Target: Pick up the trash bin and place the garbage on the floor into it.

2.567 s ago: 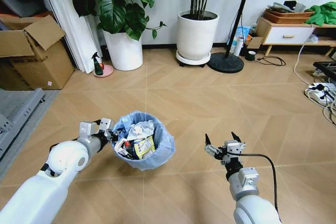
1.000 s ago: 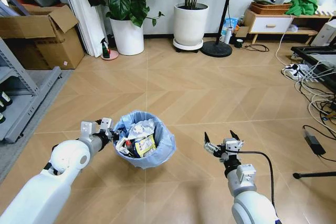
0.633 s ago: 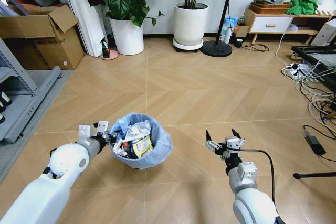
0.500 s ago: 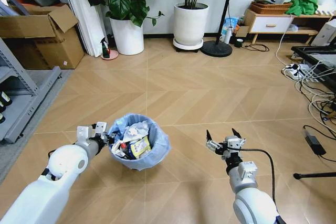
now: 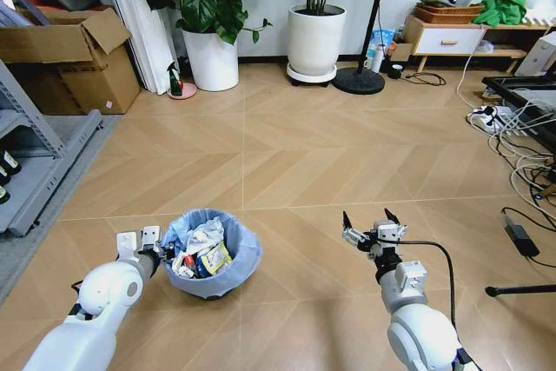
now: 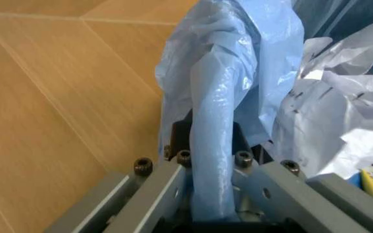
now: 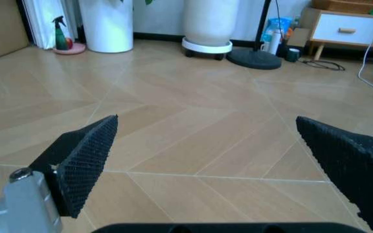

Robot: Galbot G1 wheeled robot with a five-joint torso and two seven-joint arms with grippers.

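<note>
The trash bin point(image 5: 233, 265), a small dark bin lined with a crinkled light-blue bag, sits low over the floor point(image 5: 287, 162) in front of me on the left. My left gripper point(image 5: 146, 244) is shut on its near-left rim. The left wrist view shows that gripper point(image 6: 209, 194) clamped on the blue bag edge of the trash bin point(image 6: 238, 58). Garbage point(image 5: 200, 248) fills the bin: crumpled white paper and a yellowish wrapper, with the white garbage point(image 6: 329, 126) also showing up close. My right gripper point(image 5: 372, 226) hangs open over bare floor to the right, and its own view shows the gripper point(image 7: 212, 145) holding nothing.
Two big white planters point(image 5: 211, 60) point(image 5: 314, 41) stand at the back wall, with a green spray bottle point(image 5: 174, 82) beside the left one. A cardboard box point(image 5: 78, 58) and a metal shelf point(image 5: 35, 171) are at the left. A fan base point(image 5: 357, 81) and cables point(image 5: 521, 171) lie to the right.
My left gripper has carried the trash bin left, toward me and lower. The right gripper has barely shifted. Since the oldest frame the whole picture has shifted with the camera.
</note>
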